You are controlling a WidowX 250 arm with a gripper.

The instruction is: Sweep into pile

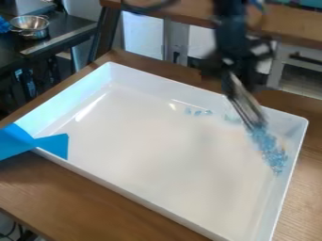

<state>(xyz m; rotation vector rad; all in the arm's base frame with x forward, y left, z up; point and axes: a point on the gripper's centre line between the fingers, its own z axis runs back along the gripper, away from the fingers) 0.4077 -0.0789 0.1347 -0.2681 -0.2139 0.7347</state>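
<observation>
Blue bits [269, 149] lie in a slanting band inside the white tray [168, 205], near its right wall, below the blurred gripper [240, 66]; whether that is parted or closed, I cannot tell

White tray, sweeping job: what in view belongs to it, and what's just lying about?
Part of the job:
- white tray
- blue bits along its right side
- few bits by its back wall
- gripper
- long grey tool below it, too blurred to name

Just about:
- blue strip over the tray's left corner
- metal pot
</observation>
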